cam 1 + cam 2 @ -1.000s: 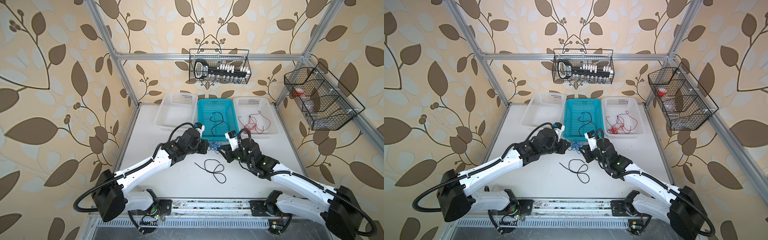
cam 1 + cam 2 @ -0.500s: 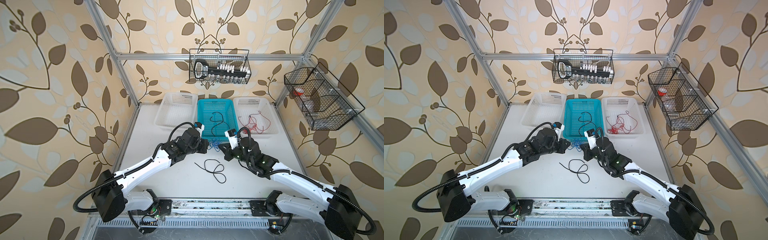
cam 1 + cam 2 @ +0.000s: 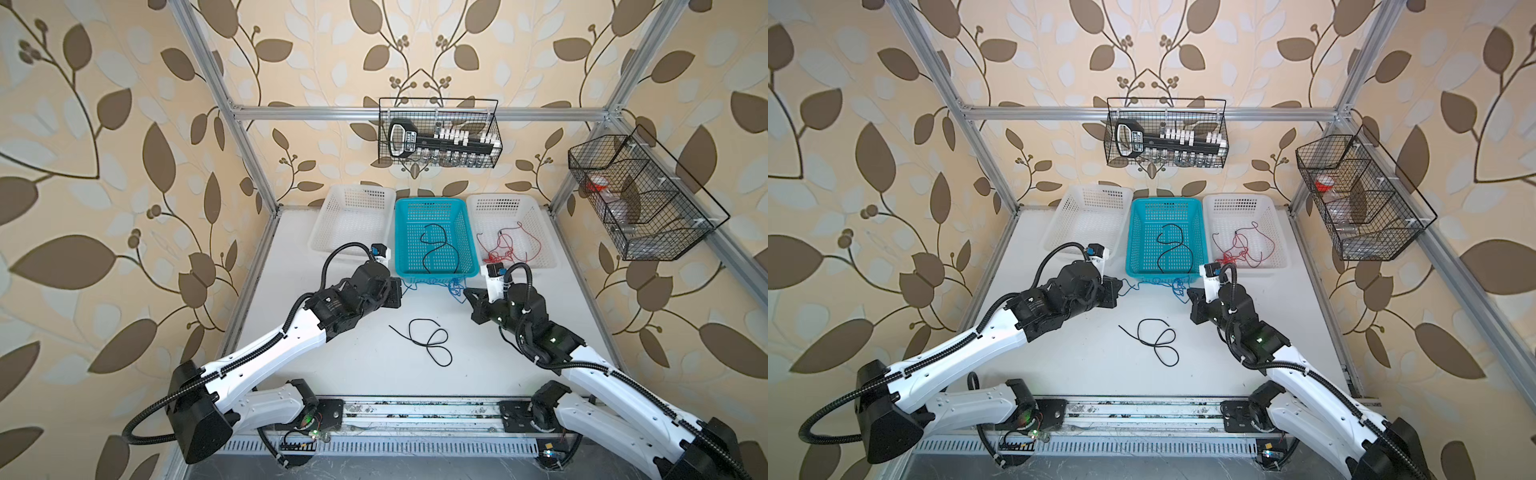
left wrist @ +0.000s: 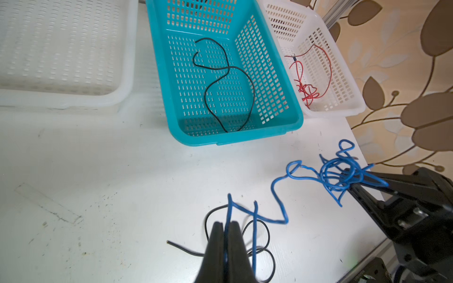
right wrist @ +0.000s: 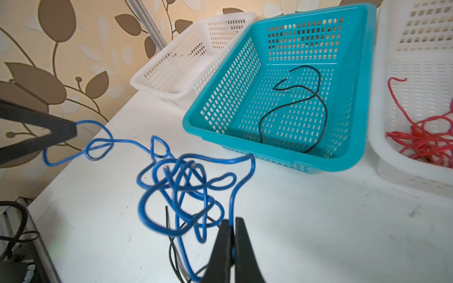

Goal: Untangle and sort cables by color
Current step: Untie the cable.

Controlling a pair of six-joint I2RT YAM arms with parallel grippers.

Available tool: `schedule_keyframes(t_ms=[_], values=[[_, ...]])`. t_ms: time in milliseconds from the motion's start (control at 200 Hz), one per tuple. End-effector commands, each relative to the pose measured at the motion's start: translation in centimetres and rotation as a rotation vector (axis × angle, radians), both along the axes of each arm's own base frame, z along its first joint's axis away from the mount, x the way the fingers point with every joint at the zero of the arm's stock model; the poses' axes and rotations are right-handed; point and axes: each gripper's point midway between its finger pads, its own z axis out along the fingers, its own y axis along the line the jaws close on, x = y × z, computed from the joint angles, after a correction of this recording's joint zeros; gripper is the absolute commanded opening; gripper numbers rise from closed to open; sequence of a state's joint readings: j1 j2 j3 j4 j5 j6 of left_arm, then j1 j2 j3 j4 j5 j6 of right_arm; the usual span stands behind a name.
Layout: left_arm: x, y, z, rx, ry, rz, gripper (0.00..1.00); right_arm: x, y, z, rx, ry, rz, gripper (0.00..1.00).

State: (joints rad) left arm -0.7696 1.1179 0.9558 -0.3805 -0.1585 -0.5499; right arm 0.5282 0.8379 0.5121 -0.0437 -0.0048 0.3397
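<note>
Left end effector (image 4: pixel 224 224) pinched tight on blue cable tangle (image 4: pixel 329 171), thin glossy wire. Right end effector (image 5: pixel 232 220) clamped on same tangle. Knot bunched beside right tips; strand count unclear. Looped black cable (image 3: pixel 432 341) flat on white tabletop (image 3: pixel 332 365) between both, partly hidden in wrist views. Beyond tips: perforated teal basket (image 3: pixel 432 272) holding black wire (image 4: pixel 230 67), white lattice basket (image 3: pixel 498 203) with red cables (image 3: pixel 498 249).

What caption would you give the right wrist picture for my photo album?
Both arms' shut jaws hold a blue cable tangle between them, beside a teal basket with one black cable.
</note>
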Motion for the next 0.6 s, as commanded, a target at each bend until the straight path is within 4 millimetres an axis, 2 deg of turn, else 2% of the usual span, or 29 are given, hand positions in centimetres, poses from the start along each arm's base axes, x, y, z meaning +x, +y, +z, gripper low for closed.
schedule_keyframes(t_ms=[0, 255, 595], values=[[0.6, 5.4, -0.3, 0.11, -0.031, 0.183, 0.0, 0.0, -4.1, -2.7, -0.11, 0.062, -0.153, 0.0], [0.2, 8.4, 0.1, 0.108, -0.04, 0.264, 0.0, 0.0, -6.1, -3.2, -0.148, 0.077, -0.217, 0.0], [0.0, 8.0, 1.2, 0.054, -0.078, 0.235, 0.0, -0.1, -4.8, -2.4, -0.093, 0.059, -0.156, 0.0]])
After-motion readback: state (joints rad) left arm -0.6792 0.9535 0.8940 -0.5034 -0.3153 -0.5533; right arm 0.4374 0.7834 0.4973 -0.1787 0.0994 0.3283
